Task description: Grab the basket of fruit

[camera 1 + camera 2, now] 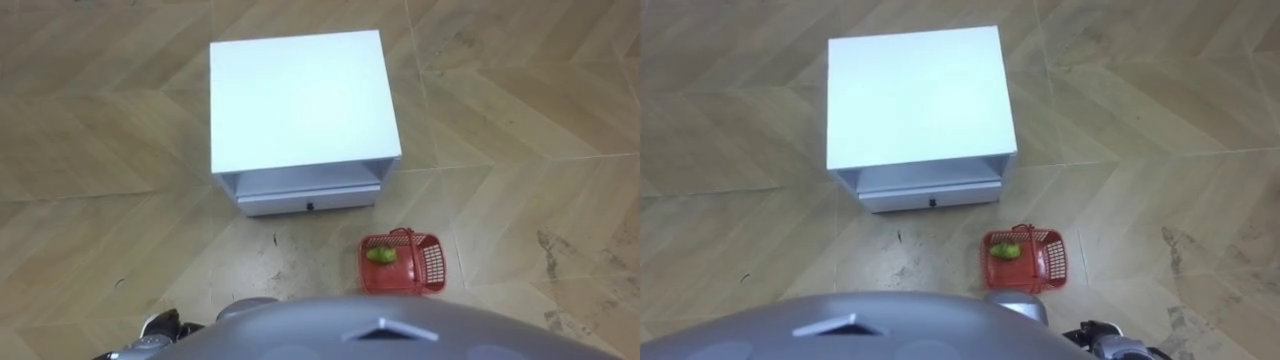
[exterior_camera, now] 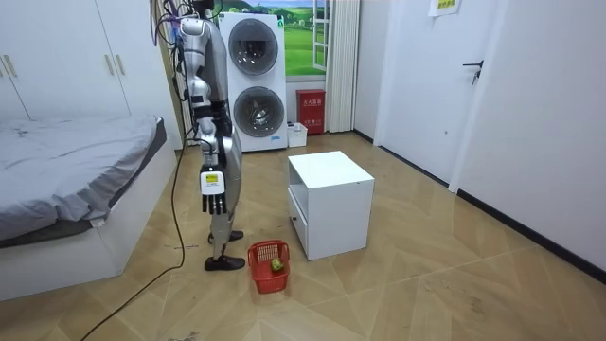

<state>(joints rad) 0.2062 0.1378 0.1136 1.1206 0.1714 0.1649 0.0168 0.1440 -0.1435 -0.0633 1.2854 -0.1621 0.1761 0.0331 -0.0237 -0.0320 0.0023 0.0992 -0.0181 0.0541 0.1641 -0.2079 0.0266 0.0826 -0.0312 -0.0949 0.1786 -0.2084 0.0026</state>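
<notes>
- The fruit basket [image 1: 404, 268], red and of open mesh, is seen on the wooden floor [image 1: 520, 120] in the lower right of the left eye view. It is held by neither hand.
- A single green fruit [image 1: 379, 254] is seen lying inside the basket, towards its left side.
- A white cabinet [image 1: 300, 100] is placed in the upper middle of the frame, above and to the left of the basket and apart from it. An open shelf is shown below its top, and a closed drawer [image 1: 308, 203] below that.
- In the room view the robot is seen standing upright in the left half of the frame. The basket lies on the floor just beside its feet, between the robot and the cabinet.
- The right hand [image 2: 210, 186] is seen in the room view hanging at the robot's side, well above the basket. Its fingers are pointed down, loose and nearly straight, with nothing in them.
- A small part of the left hand [image 1: 158, 326] is seen at the lower left edge of the left eye view. It cannot be told whether its fingers are spread or curled.
- A bed [image 2: 76, 170] is seen at the left edge of the room view, and two stacked washing machines [image 2: 254, 80] at the upper middle, behind the robot.
</notes>
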